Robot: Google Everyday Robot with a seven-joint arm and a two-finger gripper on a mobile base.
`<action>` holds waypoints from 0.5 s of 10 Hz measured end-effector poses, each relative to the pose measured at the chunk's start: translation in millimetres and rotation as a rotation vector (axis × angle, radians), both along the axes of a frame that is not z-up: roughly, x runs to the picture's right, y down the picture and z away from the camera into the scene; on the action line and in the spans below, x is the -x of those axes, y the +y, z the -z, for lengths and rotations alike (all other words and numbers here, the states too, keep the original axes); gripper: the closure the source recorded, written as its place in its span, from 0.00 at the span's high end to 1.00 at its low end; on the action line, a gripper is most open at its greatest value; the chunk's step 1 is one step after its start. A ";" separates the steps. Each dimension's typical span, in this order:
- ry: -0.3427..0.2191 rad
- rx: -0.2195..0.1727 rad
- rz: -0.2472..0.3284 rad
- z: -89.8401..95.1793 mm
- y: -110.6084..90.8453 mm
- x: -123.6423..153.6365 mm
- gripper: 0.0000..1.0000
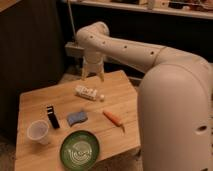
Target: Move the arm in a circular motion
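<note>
One big cream-white arm [150, 62] fills the 3 o'clock side of the camera view. Its thick rounded segments carry a row of small dark holes, and it sweeps from a bulky near segment at 4 o'clock up and across to a bent joint at 12 o'clock, where it turns downward.

The wooden table [30, 102] comes next in size, a pale square top set at an angle to the view, with dark cabinet fronts behind it at 10 o'clock.

At the table's 6 o'clock edge sits a green bowl [80, 150] with pale swirls inside. The clear plastic cup [39, 132] stands upright at 8 o'clock, close to the bowl but apart from it.

The gripper [93, 76] hangs from the arm's downturned end, above the table's far edge at about 1 o'clock. Its two pointed fingers [84, 75] are spread wide and hold nothing.

Just in front of it, at 1 o'clock on the table, a white bottle [89, 92] lies on its side; dark marks show on its label, but no word can be read. A blue sponge [76, 117] rests near the table's middle. An orange carrot [114, 119] lies at 3 o'clock, angled toward the near edge. A small black block [52, 116] stands at 9 o'clock, just beside the sponge and near the cup.
</note>
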State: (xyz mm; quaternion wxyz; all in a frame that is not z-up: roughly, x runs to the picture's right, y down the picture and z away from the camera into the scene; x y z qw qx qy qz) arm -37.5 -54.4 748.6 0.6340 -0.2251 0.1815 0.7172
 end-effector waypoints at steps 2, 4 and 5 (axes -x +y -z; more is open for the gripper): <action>0.060 0.018 -0.065 1.5 19.9 -46.2 0.65; 0.114 0.042 -0.125 12.7 52.7 -91.8 0.65; 0.120 0.052 -0.136 19.7 67.1 -100.2 0.65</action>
